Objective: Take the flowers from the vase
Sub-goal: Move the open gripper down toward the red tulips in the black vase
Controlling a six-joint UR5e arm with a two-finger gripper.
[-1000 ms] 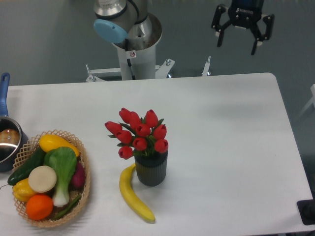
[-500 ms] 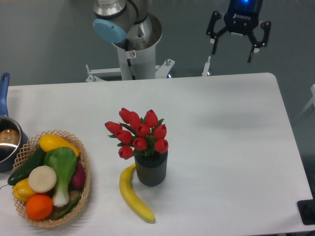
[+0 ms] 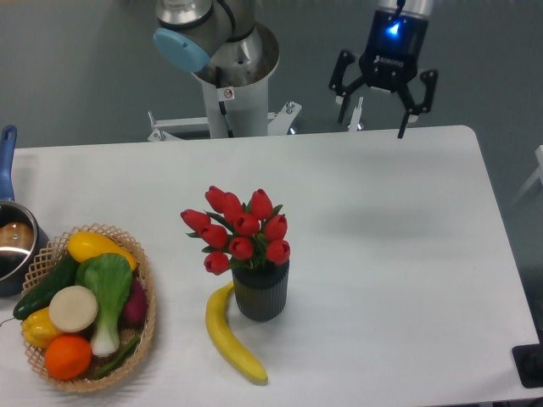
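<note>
The white surface (image 3: pixel 390 254) carries all the things. At its left front part is a woven basket (image 3: pixel 144 297), and it is full: a yellow squash (image 3: pixel 95 246) at the top, a dark green cucumber (image 3: pixel 47 287) at the left, a bok choy (image 3: pixel 109 292) in the middle with a round pale slice (image 3: pixel 73 309) lying on it, a purple thing (image 3: pixel 134 303) at the right, a yellow pepper (image 3: pixel 38 328) and an orange (image 3: pixel 67 357) at the front. Behind the basket, at the left edge of the view, stands a pot (image 3: pixel 15 246) with a blue handle; what is inside it I cannot tell. Near the middle of the surface stands the vase (image 3: pixel 261 292), dark, ribbed and upright, and the flowers (image 3: pixel 240 231) are in it. They are red tulip buds, closed, with small green leaves between them, and the bunch spreads wider than the vase and leans a little to the left. A banana (image 3: pixel 231 337) lies just beside the vase at its left, curved toward the front. The gripper (image 3: pixel 380 106) hangs above the far edge of the surface, well apart from the flowers, its fingers spread and holding nothing, with a blue light on its body.
</note>
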